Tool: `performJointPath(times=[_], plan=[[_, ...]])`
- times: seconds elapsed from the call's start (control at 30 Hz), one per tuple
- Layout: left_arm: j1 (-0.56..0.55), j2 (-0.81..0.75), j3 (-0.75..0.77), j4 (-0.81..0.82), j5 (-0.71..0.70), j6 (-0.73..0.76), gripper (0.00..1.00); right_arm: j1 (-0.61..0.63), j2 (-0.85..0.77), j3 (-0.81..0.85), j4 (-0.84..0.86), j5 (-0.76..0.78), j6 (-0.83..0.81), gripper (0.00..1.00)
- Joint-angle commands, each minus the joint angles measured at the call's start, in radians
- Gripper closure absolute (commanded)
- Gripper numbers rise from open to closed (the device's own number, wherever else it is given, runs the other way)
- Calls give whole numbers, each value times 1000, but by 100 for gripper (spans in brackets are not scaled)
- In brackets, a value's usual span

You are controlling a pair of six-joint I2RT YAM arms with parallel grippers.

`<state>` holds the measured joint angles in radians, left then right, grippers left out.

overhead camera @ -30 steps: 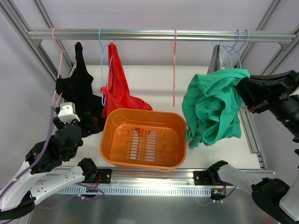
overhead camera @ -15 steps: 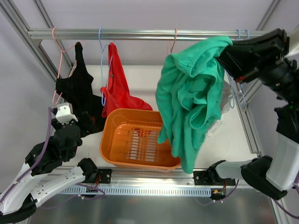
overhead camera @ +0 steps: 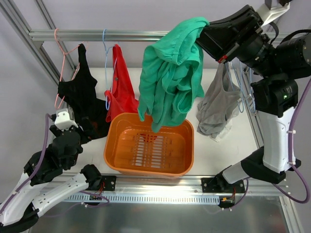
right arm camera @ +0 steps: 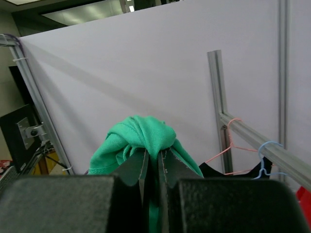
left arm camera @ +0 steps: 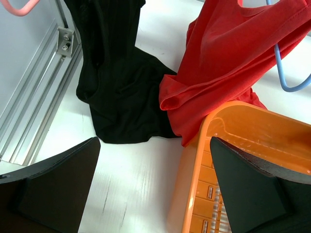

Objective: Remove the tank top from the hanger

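Note:
The teal-green tank top [overhead camera: 167,80] hangs bunched from my right gripper [overhead camera: 204,31], which is raised level with the rail. Its lower end dangles over the orange basket [overhead camera: 111,145]. In the right wrist view the gripper [right arm camera: 154,155] is shut, with a wad of the tank top [right arm camera: 141,133] bulging out past its tips. The hanger is hidden behind the hanging cloth. Low on the left, my left gripper [left arm camera: 154,145] is open and empty above the bare table, between the basket's left wall [left arm camera: 194,184] and a black top [left arm camera: 121,97].
On the rail [overhead camera: 97,35], a black top [overhead camera: 80,97] hangs on a pink hanger [overhead camera: 60,48]. A red top [overhead camera: 121,82] hangs on a light-blue hanger [overhead camera: 105,63]. A grey top [overhead camera: 214,111] hangs from blue hangers [overhead camera: 245,82] at the right. Frame posts [overhead camera: 43,53] flank both sides.
My right arm swung the tank top up and leftward from the right side until it hung above the basket. That uncovered the grey top. The left arm barely shifted.

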<state>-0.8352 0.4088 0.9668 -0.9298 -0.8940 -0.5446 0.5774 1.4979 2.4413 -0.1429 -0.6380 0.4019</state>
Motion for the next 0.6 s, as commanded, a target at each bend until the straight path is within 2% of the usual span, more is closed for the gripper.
performJointPath(times=[0.0, 0.07, 0.17, 0.43, 0.57], plan=[[18, -8, -5, 11, -10, -22, 1, 62, -13, 7, 106, -12, 22, 100], [18, -10, -5, 9, -10, -23, 1, 122, -34, -28, 80, -22, -12, 100], [21, -18, -7, 11, -10, -25, 1, 186, -91, -183, 72, 20, -104, 100], [24, -10, -5, 11, -10, -21, 1, 275, -220, -421, -70, 207, -333, 100], [44, -28, -2, 11, -8, -31, 1, 302, -333, -771, -66, 398, -394, 100]])
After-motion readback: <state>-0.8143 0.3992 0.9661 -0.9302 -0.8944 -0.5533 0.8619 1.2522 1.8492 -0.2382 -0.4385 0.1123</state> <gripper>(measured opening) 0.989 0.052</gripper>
